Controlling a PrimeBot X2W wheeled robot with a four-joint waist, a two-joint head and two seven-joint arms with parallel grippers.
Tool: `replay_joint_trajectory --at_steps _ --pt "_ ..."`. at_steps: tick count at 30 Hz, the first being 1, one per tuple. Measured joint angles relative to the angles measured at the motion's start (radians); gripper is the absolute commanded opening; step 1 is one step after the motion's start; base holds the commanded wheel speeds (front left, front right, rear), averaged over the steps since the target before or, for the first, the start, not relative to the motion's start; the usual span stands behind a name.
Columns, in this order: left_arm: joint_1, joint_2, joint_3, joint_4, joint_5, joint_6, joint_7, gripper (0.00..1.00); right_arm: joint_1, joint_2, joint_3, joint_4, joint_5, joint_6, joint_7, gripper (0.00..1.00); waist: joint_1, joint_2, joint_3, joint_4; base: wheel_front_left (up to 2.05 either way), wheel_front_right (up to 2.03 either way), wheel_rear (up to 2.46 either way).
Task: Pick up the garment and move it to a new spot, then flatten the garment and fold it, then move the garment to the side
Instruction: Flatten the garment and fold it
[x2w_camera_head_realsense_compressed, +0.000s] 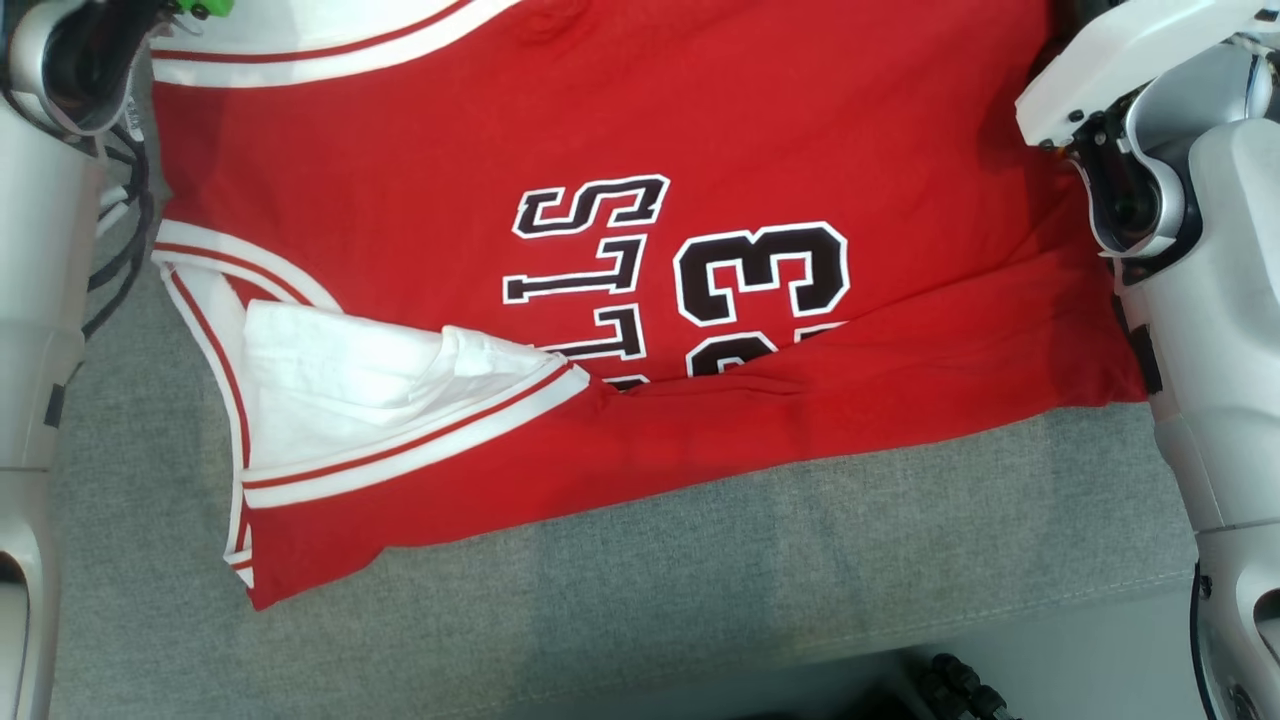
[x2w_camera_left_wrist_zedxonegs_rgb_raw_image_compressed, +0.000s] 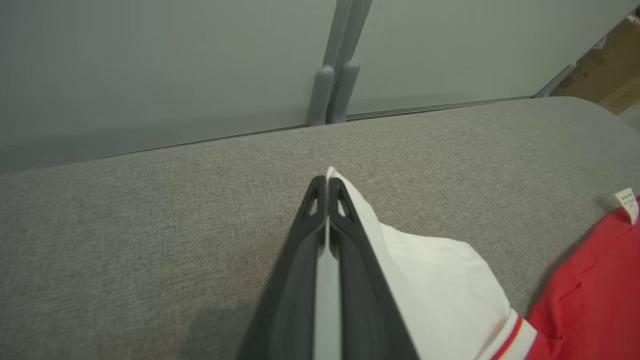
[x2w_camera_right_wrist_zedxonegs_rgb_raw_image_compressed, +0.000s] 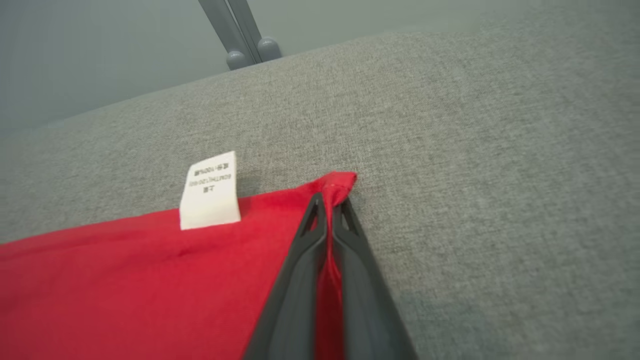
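Note:
The garment (x2w_camera_head_realsense_compressed: 420, 170) is a red jersey with white sleeves, white and red trim and black lettering, spread across a grey cushion (x2w_camera_head_realsense_compressed: 700, 560). Its near edge is folded over, with a white sleeve on top. In the left wrist view my left gripper (x2w_camera_left_wrist_zedxonegs_rgb_raw_image_compressed: 327, 182) is shut on the white trimmed corner of the garment (x2w_camera_left_wrist_zedxonegs_rgb_raw_image_compressed: 440, 280). In the right wrist view my right gripper (x2w_camera_right_wrist_zedxonegs_rgb_raw_image_compressed: 327, 200) is shut on a red hem corner of the garment (x2w_camera_right_wrist_zedxonegs_rgb_raw_image_compressed: 150, 280), beside a white care label (x2w_camera_right_wrist_zedxonegs_rgb_raw_image_compressed: 210, 192). Both pale forearms (x2w_camera_head_realsense_compressed: 1200, 300) flank the jersey in the head view.
The grey cushion's far edge (x2w_camera_left_wrist_zedxonegs_rgb_raw_image_compressed: 200, 150) meets a pale wall with a grey post (x2w_camera_left_wrist_zedxonegs_rgb_raw_image_compressed: 335, 90). A cardboard box (x2w_camera_left_wrist_zedxonegs_rgb_raw_image_compressed: 610, 75) stands at the far right of the left wrist view. Bare cushion lies in front of the jersey, then floor (x2w_camera_head_realsense_compressed: 1050, 650).

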Motion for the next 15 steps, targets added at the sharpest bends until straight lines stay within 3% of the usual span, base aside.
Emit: replay_joint_trajectory --at_steps 4,15 --pt "0.028 -0.001 -0.007 -0.007 -0.017 -0.002 -0.030 0.00 0.021 -0.002 -0.007 0.013 0.004 0.013 -0.034 0.00 0.0000 0.0000 -0.026 0.008 0.00 0.00 0.00" --pt "0.181 -0.009 -0.141 -0.166 -0.116 -0.002 -0.119 0.00 0.111 -0.017 -0.013 0.049 0.010 0.076 -0.149 0.00 0.0000 0.0000 -0.151 0.037 0.00 0.00 0.00"
